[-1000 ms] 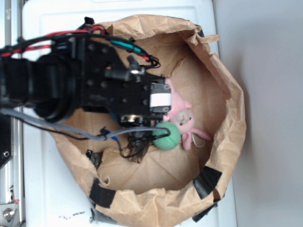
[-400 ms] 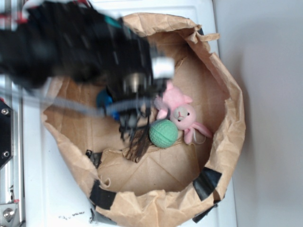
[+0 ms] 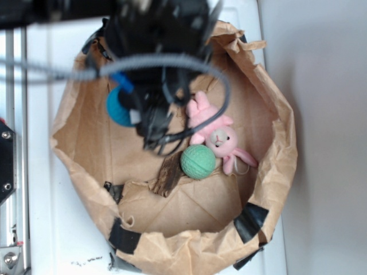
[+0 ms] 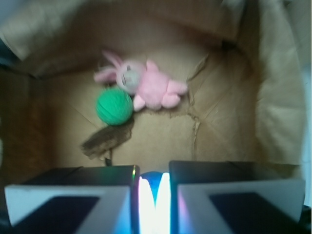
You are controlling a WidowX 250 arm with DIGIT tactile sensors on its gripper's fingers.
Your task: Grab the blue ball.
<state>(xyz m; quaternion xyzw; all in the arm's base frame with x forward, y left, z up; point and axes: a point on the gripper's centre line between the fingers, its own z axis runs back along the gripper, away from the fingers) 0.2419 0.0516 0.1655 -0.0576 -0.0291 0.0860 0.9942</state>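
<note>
Gripper (image 4: 155, 195) narrow and empty, the blue ball (image 3: 118, 107) beyond its fingers, up at ten o'clock in the paper bag (image 3: 275, 109). Two balls counted: green ball (image 3: 198, 161) at centre, touching one pink bunny (image 3: 215, 134) at two o'clock.

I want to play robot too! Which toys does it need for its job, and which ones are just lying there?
Needed for the job:
- the blue ball, not held yet
- the gripper, nearly shut but empty

Just lying there:
- the green ball
- the pink bunny, touching the green ball
- the paper bag they sit in
</note>
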